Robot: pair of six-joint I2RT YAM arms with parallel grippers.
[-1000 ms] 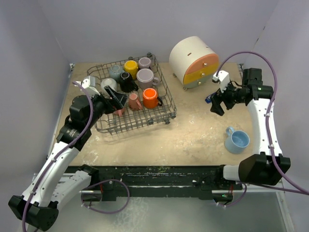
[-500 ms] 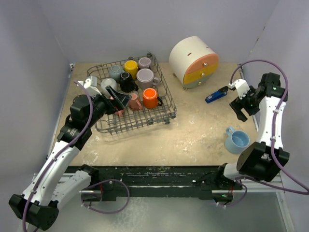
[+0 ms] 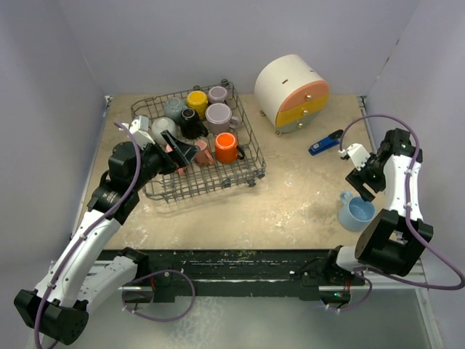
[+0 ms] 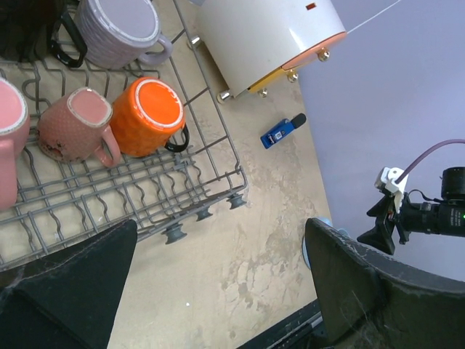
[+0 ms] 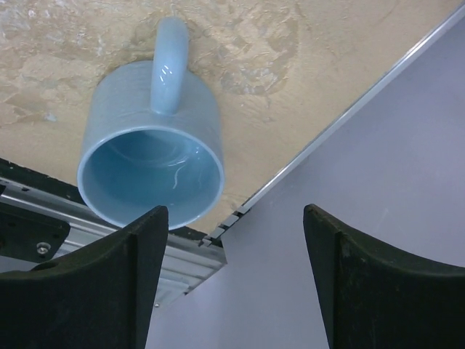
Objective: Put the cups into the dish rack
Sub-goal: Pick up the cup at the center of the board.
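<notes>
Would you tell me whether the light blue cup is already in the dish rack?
No, the light blue cup stands on the table, well right of the rack.

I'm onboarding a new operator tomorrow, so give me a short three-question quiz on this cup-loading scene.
1. Which gripper hangs over the dish rack?
2. True or false: the right gripper is shut on a mug.
3. The light blue mug stands: A in the rack; B on the table; C on another mug.

Key: 1 left gripper; 2 false, it is open and holds nothing; 3 B.
</notes>
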